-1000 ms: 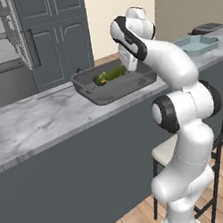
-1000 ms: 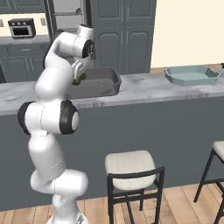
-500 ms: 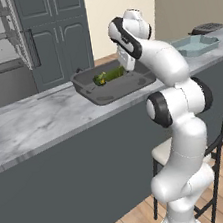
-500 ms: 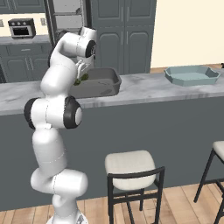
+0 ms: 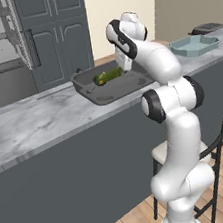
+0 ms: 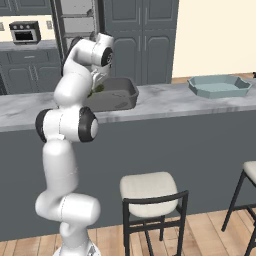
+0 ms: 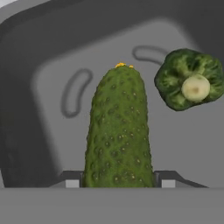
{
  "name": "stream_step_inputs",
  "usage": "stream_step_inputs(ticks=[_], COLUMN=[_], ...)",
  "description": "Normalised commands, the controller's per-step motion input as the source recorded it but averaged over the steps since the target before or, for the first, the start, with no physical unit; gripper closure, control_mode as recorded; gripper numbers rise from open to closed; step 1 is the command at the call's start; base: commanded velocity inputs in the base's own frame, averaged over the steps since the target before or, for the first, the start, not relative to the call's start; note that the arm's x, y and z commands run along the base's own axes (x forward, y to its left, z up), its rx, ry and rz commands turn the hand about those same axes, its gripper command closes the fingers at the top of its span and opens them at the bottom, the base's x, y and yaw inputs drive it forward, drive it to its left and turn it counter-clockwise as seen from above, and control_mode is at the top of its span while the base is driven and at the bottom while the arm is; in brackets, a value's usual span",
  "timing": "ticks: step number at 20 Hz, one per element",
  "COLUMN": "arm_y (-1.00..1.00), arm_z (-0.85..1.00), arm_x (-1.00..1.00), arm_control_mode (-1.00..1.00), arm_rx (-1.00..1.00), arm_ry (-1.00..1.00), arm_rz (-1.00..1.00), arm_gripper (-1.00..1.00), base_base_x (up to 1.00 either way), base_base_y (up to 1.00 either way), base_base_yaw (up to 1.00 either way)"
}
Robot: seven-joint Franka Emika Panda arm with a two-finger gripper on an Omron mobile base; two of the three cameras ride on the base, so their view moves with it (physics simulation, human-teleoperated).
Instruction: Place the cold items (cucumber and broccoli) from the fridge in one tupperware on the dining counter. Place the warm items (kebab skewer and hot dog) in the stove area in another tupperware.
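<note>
A: What are the fingers (image 7: 72, 179) doing?

B: Two small grey tips flank the cucumber (image 7: 118, 131), one on each side, pressed to its bumpy green skin. The gripper (image 7: 117, 180) is clamped on it.

A: Describe the cucumber.

B: Long, round-ended, covered in little warts, with a speck of yellow at the far tip. It reaches out from the fingers over the floor of the dark tub (image 7: 52, 109).

A: And the broccoli?

B: The broccoli (image 7: 189, 79) lies in the same tub, just beside the cucumber's far end, not touching it. It is a knobbly green head with its pale, round cut stem facing the camera.

A: What is the tub like?

B: Smooth dark grey plastic, rectangular with rounded corners and raised walls; two shallow oval ridges are moulded into the floor. From the left base view it (image 5: 115, 87) sits on the counter (image 5: 39, 124), a grey marbled slab.

A: Anything else on the counter?

B: A second tub (image 6: 219, 85), pale blue-grey and shallow, well apart along the counter. A stool (image 6: 150, 192) with a cream cushion and thin black frame stands below.
</note>
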Motion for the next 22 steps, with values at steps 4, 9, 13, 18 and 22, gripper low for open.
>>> stream_step_inputs(ticks=[4,9,13,18,22], arm_y=[0.00,0.01,0.00,0.00,0.00], arm_z=[-0.22,-0.21,-0.17,-0.11,-0.15], arm_x=[0.35,0.32,0.20,0.15,0.21], arm_control_mode=[-1.00,-1.00,-1.00,-1.00,-1.00], arm_rx=[0.00,0.00,0.00,0.00,0.00], arm_ry=[0.00,0.00,0.00,0.00,0.00], arm_rz=[0.00,0.00,0.00,0.00,0.00], arm_gripper=[1.00,1.00,1.00,1.00,1.00], base_base_x=[0.00,0.00,0.00,0.00,0.00], base_base_y=[0.00,0.00,0.00,0.00,0.00], base_base_yaw=[0.00,0.00,0.00,0.00,0.00])
